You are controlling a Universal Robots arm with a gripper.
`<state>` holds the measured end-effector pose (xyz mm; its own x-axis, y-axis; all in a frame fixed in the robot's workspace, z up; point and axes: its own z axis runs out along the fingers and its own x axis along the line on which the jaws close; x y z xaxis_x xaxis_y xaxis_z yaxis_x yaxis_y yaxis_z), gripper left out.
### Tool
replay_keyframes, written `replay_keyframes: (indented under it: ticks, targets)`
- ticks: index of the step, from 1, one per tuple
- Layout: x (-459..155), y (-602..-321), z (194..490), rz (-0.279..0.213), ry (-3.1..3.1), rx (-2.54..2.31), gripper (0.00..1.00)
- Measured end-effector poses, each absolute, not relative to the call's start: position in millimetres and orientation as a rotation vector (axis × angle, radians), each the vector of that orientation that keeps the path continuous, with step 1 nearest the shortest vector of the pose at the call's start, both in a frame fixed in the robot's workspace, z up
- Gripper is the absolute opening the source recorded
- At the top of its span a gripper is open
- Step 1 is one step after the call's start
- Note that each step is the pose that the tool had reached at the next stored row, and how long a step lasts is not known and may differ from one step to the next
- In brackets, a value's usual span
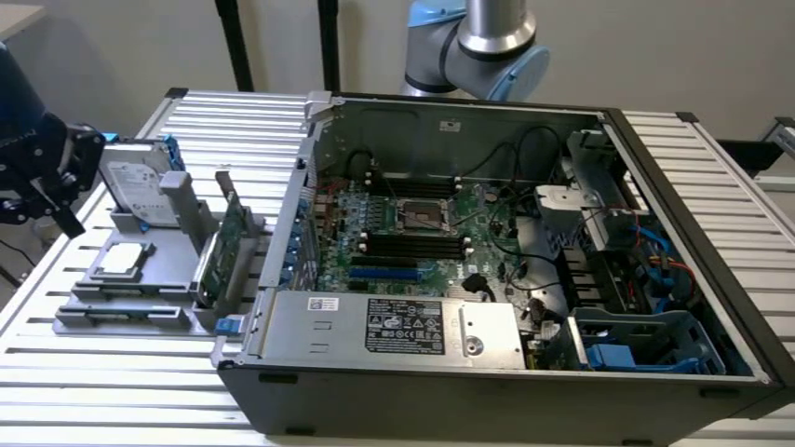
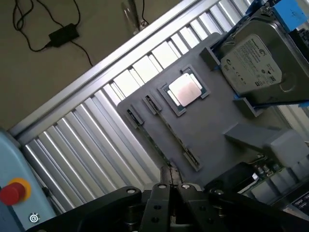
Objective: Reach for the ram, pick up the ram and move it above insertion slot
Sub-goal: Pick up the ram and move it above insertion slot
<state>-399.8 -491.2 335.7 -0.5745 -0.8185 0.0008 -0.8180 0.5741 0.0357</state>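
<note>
One gripper (image 2: pixel 171 186) is hanging over a grey fixture tray (image 2: pixel 217 125), its fingertips (image 2: pixel 161 189) drawn close together and gripping nothing. In the wrist view the ram (image 2: pixel 170 131) is sitting on its long edge in the tray, showing as a thin line between small end clips, near the fingertips but apart from them. Beside it on the same tray a square processor chip (image 2: pixel 186 89) is lying flat in a frame, and past the chip a silver hard drive (image 2: pixel 253 63) is leaning in blue holders. A red button (image 2: pixel 12 191) is showing on a pale blue housing. In the exterior view the gripper (image 1: pixel 47 182) is showing as a dark shape at the left edge of the frame, above and to the exterior view's left of the tray (image 1: pixel 93 321). On the tray the hard drive (image 1: pixel 130 186) is standing upright, the chip (image 1: pixel 125 261) is lying flat, and a wider green card (image 1: pixel 222 256) is standing on edge next to the open computer case (image 1: pixel 497 391). The case is filling the centre and right of the frame on a slatted metal table (image 1: pixel 125 391), well apart from the gripper. Inside it, black insertion slots (image 1: pixel 416 244) are running beside the processor socket on the motherboard (image 1: pixel 372 270). The robot arm (image 1: pixel 491 37) is rising behind the case at the upper middle of the frame.
</note>
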Motion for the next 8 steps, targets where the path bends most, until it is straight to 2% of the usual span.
replay_keyframes:
  ticks: [8]
  targets:
    - [-399.8, -491.2, 335.7, -0.047, -2.658, 1.637, 0.11]
